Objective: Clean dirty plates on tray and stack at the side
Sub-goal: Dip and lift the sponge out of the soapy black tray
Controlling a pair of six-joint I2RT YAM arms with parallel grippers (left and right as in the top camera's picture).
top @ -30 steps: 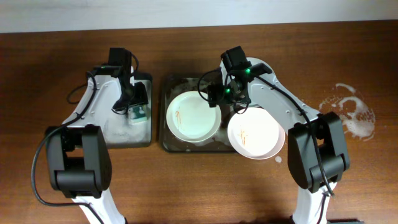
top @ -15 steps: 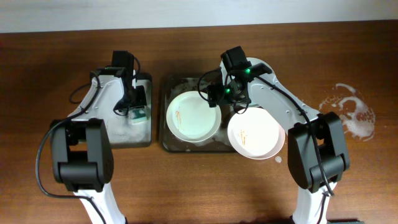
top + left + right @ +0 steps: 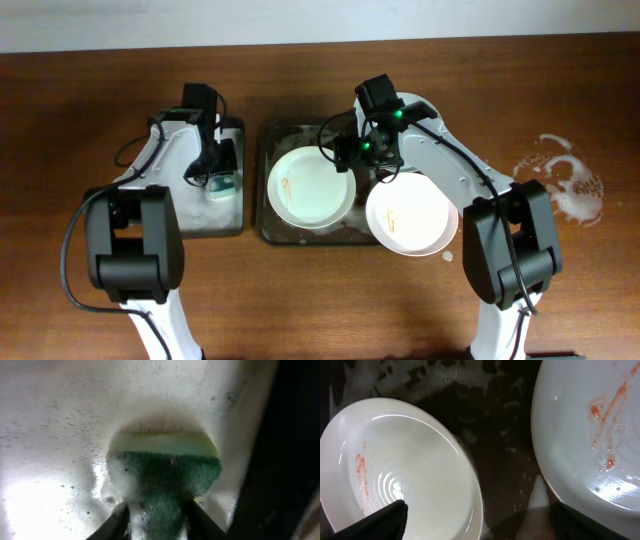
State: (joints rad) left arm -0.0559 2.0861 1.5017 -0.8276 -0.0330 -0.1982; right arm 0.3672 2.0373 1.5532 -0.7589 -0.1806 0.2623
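Step in hand: loading the sponge. No plate is scrubbed yet.

- Left claw (image 3: 157, 522): closed down on the green sponge (image 3: 165, 472), fingers pinching its lower end. The sponge is pressed into the suds on the floor of the small tray (image 3: 232, 222), which sits at 9 o'clock of the tray (image 3: 268, 232).
- Right claw (image 3: 477, 510): spread wide with nothing in it, hovering over the wet, foamy tray floor in the gap between two of the plates.
- Mint plate (image 3: 311, 187): inside the tray toward its 9 o'clock end, lying flat, with an orange streak on its 9 o'clock side.
- Cream plate (image 3: 411, 215): at the tray's 3 o'clock end. It seems to overlie the rim there and reach out over the desk (image 3: 560, 290). Orange smears near its centre.
- Dried foam patch (image 3: 560, 182) on the desk, well out at 3 o'clock. No stack there yet.

Judgement: the task is barely begun, since at least two of the three plates in view are dirty.

Next move calls for lifting the soaked sponge clear of the small tray and carrying it toward 3 o'clock to the mint plate, the nearer one. My right claw likely has to pin or grip that plate's rim so it does not skate on the slick tray floor. The glossy, wet rim may slip.
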